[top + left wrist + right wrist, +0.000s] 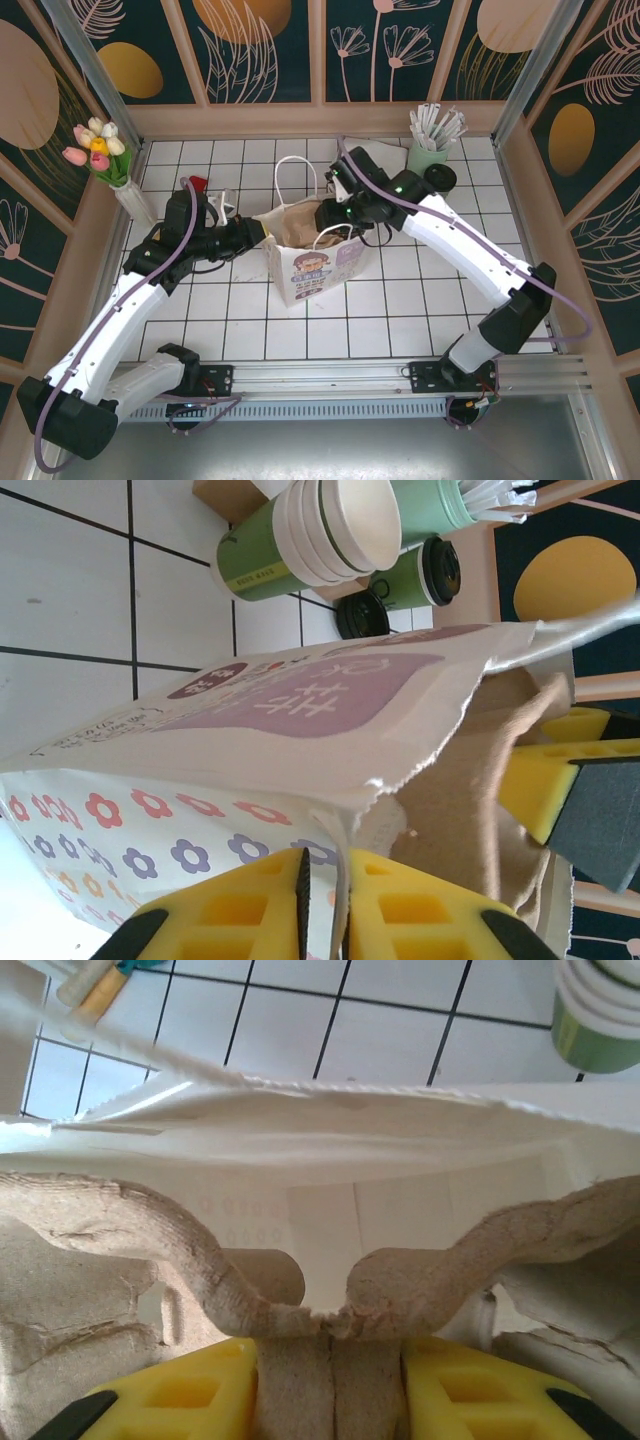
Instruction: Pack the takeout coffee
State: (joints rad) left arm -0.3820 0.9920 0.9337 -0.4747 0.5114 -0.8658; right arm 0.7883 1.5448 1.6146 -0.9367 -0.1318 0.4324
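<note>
The takeout coffee, a small green cup with a dark lid, stands on the tiles beyond the bag, apart from both grippers. The white paper bag with a purple print stands open mid-table. My left gripper sits at the bag's left rim; the paper edge runs between its yellow fingers, which stand slightly apart with a thin gap on one side. My right gripper is shut on the middle handle of a brown cardboard cup carrier that sits inside the bag's mouth.
A stack of green cups with cream insides lies near the coffee. A loose black lid lies beside them. A mint-green pot of wrapped straws stands at the back right. A vase of tulips stands at the back left.
</note>
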